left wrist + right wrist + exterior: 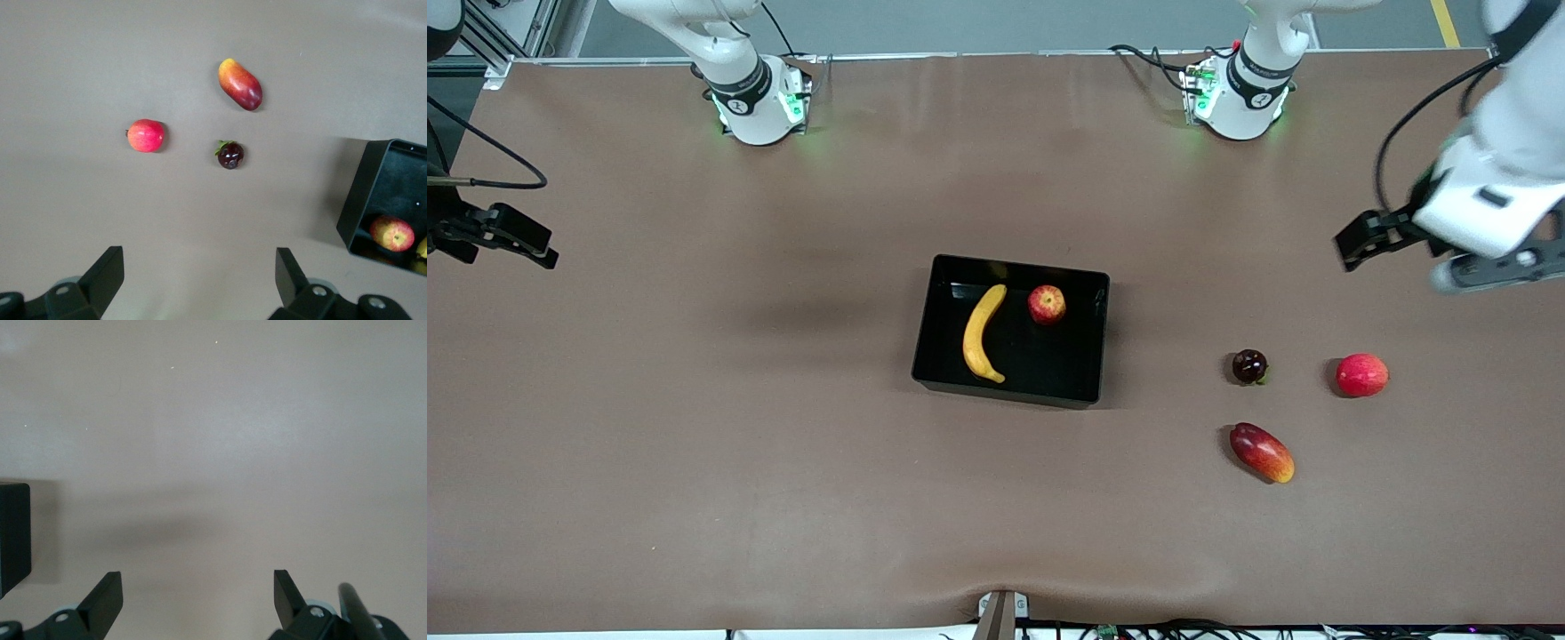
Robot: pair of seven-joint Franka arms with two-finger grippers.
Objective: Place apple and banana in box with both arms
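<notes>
Banana and apple lie in the box; both grippers' fingers gape wide.

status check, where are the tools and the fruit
Left tool open, over bare table at its end. Right tool open, over its end. Apple and banana both in box. Nothing blocking.

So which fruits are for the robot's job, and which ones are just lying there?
For the job:
- apple, in the box
- banana, in the box too

Just lying about, toward the left arm's end of the table:
- plain red round fruit
- mango
- small dark fruit
</notes>
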